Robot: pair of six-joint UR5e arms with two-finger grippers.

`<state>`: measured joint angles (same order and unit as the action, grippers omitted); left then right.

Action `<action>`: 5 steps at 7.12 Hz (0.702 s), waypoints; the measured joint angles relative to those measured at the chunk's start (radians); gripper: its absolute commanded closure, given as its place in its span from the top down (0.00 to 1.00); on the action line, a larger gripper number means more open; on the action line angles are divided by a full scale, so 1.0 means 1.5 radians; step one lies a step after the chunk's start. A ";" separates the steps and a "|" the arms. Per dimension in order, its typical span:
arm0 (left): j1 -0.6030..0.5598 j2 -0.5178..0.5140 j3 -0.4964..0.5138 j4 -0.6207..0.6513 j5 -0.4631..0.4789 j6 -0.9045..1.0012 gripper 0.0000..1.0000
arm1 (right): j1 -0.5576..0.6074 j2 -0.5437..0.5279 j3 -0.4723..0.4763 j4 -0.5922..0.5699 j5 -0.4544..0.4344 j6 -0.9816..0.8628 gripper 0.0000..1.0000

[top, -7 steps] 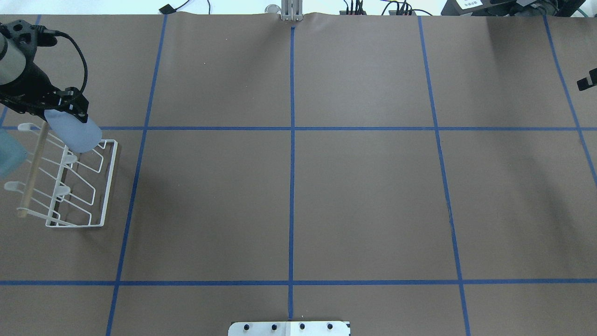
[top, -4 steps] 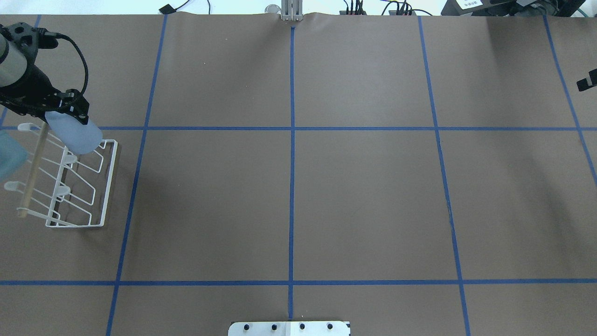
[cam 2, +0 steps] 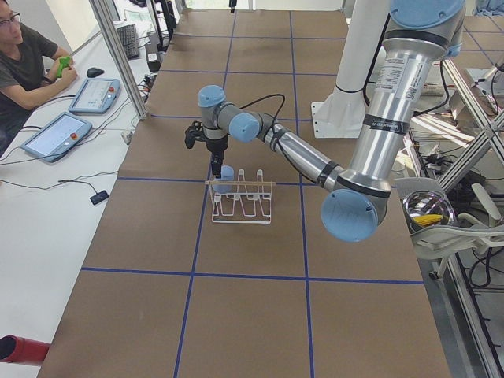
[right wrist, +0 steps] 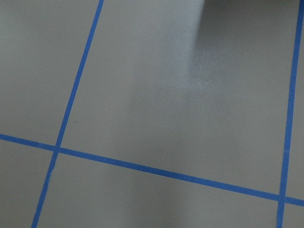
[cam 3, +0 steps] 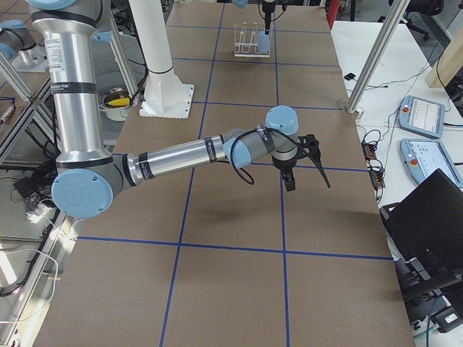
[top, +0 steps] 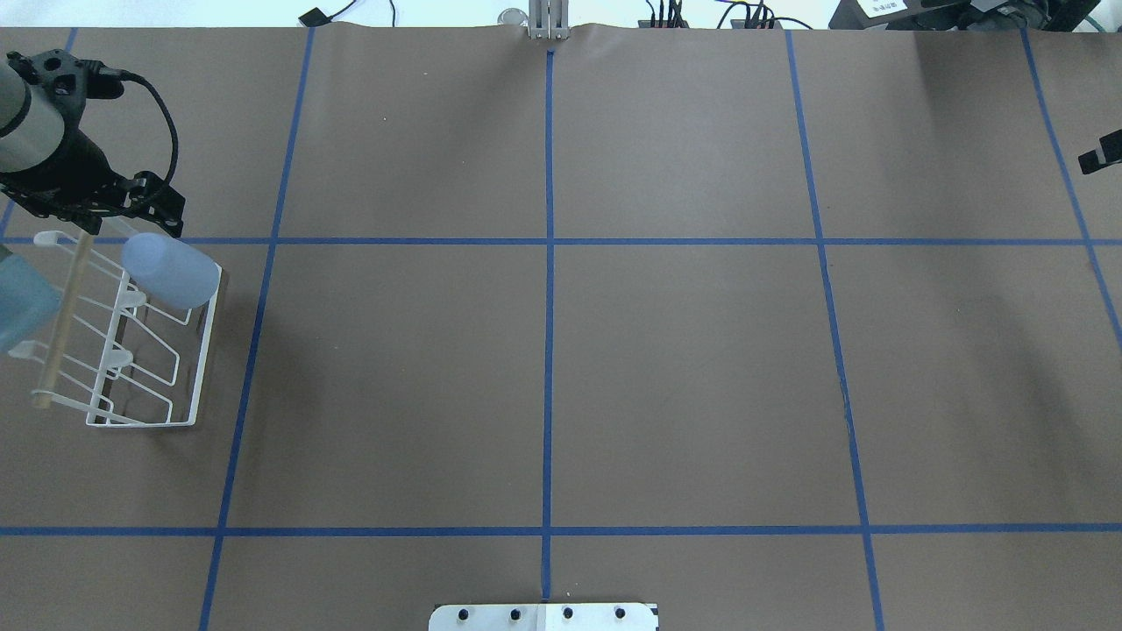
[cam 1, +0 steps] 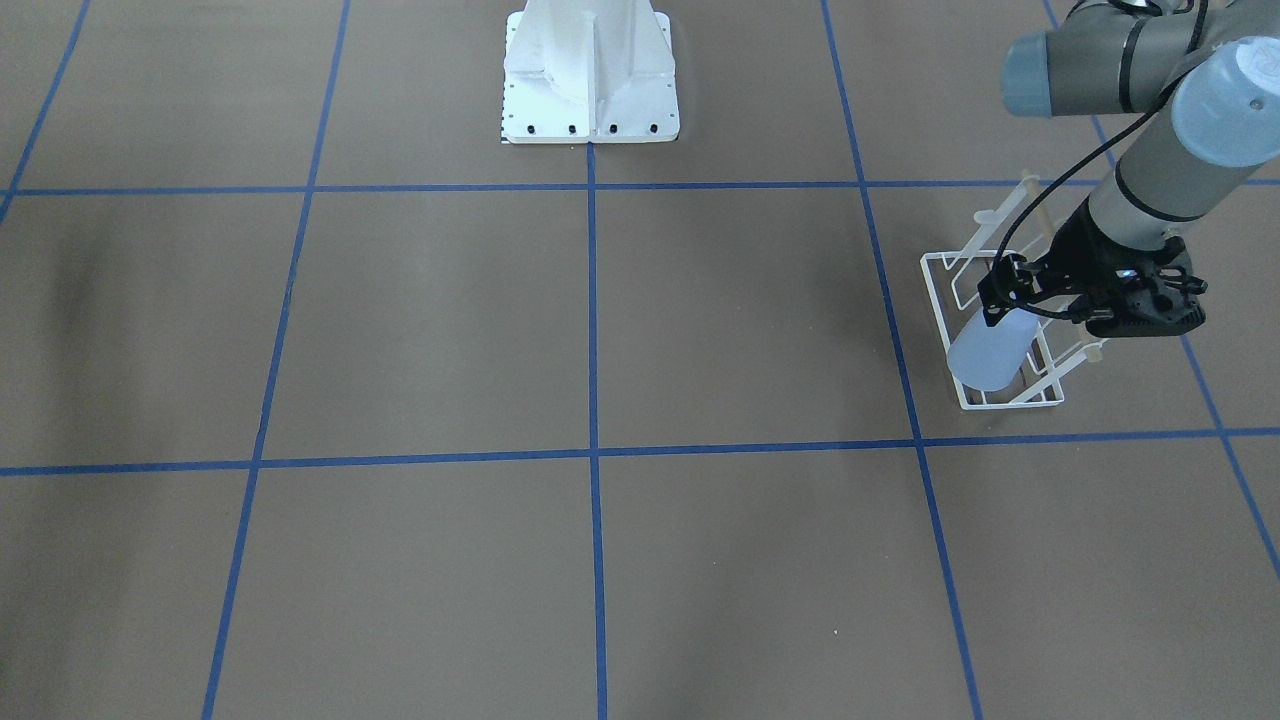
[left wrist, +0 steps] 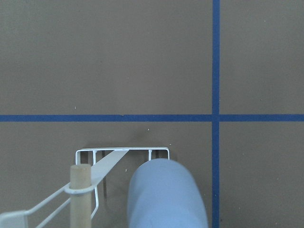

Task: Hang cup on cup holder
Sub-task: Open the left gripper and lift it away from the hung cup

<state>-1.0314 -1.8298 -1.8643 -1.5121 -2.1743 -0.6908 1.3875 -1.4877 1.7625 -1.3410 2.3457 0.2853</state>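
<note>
Left gripper (top: pixel 149 219) poised just above the cup (top: pixel 171 270), jaws apart astride its upper end; contact cannot be judged. The pale blue cup leans on the far end of the cup holder (top: pixel 206 350), on the side away from the wooden rod (top: pixel 55 342), closed base pointing outward. Right gripper (cam 3: pixel 307 181) hovers over the brown table (top: pixel 684 377), well apart; its jaw state cannot be told. Lettering on the left arm's label (cam 2: pixel 391 73) is too small to read.
</note>
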 measured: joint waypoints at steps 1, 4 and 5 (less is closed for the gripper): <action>-0.001 0.001 -0.008 -0.001 -0.001 0.002 0.98 | -0.002 0.000 0.000 0.000 -0.005 0.000 1.00; -0.042 0.022 -0.033 0.004 -0.005 0.102 0.98 | -0.001 0.012 0.021 -0.078 -0.010 -0.011 1.00; -0.074 0.041 -0.034 0.004 -0.006 0.170 0.98 | 0.008 0.018 0.031 -0.126 -0.012 -0.038 1.00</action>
<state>-1.1429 -1.7690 -1.9159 -1.5058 -2.1832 -0.4353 1.3988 -1.4601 1.8095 -1.5301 2.3270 0.2277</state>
